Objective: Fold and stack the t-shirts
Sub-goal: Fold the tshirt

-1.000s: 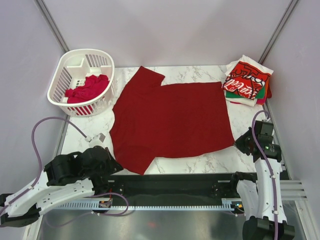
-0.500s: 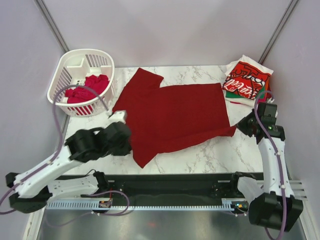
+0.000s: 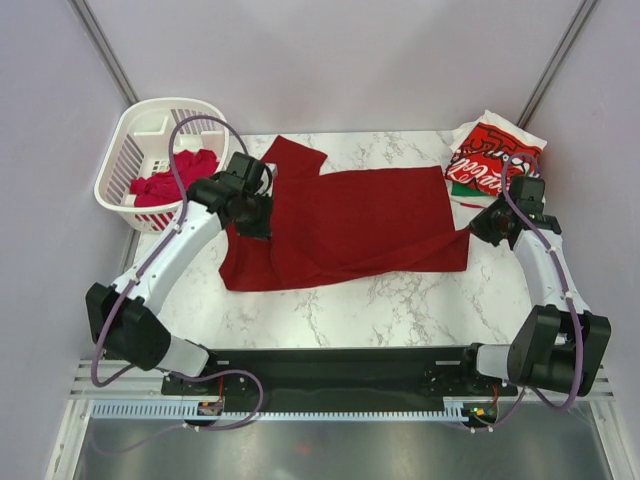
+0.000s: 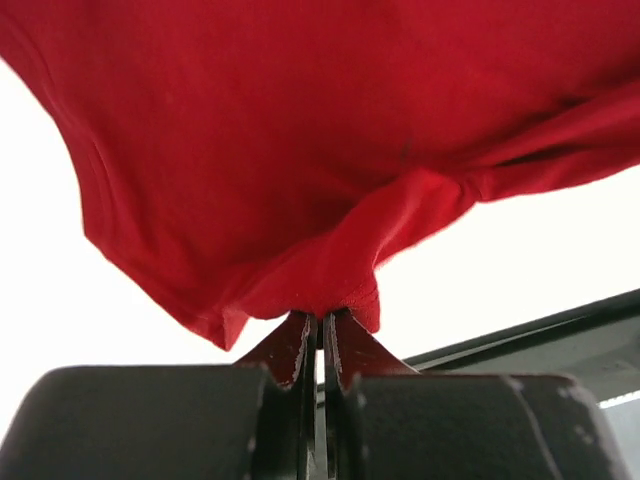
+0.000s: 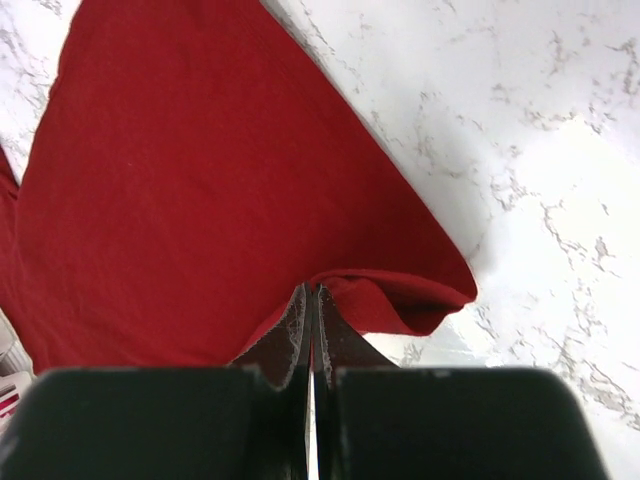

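Note:
A dark red t-shirt lies across the marble table with its near half lifted and folded toward the back. My left gripper is shut on the shirt's left near corner and holds it above the shirt's left side; the cloth hangs bunched from its tips. My right gripper is shut on the right near corner, low over the table at the shirt's right edge. A stack of folded t-shirts, a red Coca-Cola one on top, sits at the back right.
A white slotted basket with more crumpled red cloth stands at the back left. Bare marble table lies in front of the shirt. A black rail runs along the near edge.
Both arms have carried the shirt's near edge away from the front toward the back. The left gripper rose and swung far back over the shirt's left side; the right moved back beside the stack.

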`<state>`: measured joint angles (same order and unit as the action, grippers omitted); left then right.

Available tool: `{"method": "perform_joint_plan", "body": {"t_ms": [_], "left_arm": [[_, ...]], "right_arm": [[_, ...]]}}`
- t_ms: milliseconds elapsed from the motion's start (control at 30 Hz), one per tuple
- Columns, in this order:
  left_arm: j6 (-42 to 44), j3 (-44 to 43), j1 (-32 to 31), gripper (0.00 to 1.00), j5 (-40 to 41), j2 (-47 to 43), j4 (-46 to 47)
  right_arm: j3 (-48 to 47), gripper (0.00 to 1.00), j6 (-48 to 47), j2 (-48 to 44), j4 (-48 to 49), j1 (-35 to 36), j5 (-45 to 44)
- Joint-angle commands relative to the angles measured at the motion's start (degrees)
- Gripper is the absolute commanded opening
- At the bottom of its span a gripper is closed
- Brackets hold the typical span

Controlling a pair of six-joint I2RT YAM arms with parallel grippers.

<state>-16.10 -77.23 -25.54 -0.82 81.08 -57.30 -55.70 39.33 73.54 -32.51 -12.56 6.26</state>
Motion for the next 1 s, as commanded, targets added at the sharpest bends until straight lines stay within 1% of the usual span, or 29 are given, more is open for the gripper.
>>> {"method": "perform_joint_plan", "body": {"t_ms": [0, 100, 200, 267, 467, 600, 733, 767, 867, 933, 967], "left_arm": [[8.0, -7.5, 2.7, 0.02, -3.2, 2.9, 2.2], [9.3, -12.1, 5.1, 0.02, -2.5, 6.8, 1.2], [10.1, -16.3, 6.9, 0.02, 0.0, 10.6, 0.0], [10.7, -19.8, 8.1, 0.02, 0.1, 12.5, -0.1], [12.1, -29.2, 10.5, 0.02, -0.4, 23.4, -1.8], [11.8, -32.0, 12.8, 0.02, -0.2, 30.3, -2.7], [11.2, -34.8, 14.4, 0.02, -0.1, 37.1, -2.9], [11.3, -36.8, 14.6, 0.02, -0.4, 40.3, -3.0], [11.7, -41.4, 14.6, 0.02, -0.1, 45.1, -3.4], [11.8, -43.6, 14.6, 0.02, 0.2, 47.0, -3.4], [12.0, -46.1, 14.6, 0.02, 0.4, 47.8, -3.4]], "right_arm": [[-3.8, 0.00, -0.2, 1.3, 3.9, 0.5, 1.3], [-5.3, 0.00, -0.3, 3.7, 4.2, 1.7, 1.7], [-7.4, 0.00, -0.4, 8.2, 4.3, 2.7, 1.8], [-9.1, 0.00, -0.5, 10.2, 4.4, 3.4, 1.5], [-13.6, 0.00, -0.7, 17.9, 4.4, 3.6, 0.6], [-16.2, 0.00, -1.0, 23.9, 5.3, 3.9, 0.4], [-19.7, 0.00, -1.6, 29.5, 5.2, 4.7, 0.0], [-20.2, 0.00, -1.6, 30.5, 5.3, 4.8, -0.4], [-22.1, 0.00, -1.3, 33.9, 5.4, 4.8, -0.9], [-23.4, 0.00, -0.8, 35.7, 5.4, 4.9, -0.8], [-23.9, 0.02, -0.9, 36.1, 5.4, 5.2, -1.0]]}}
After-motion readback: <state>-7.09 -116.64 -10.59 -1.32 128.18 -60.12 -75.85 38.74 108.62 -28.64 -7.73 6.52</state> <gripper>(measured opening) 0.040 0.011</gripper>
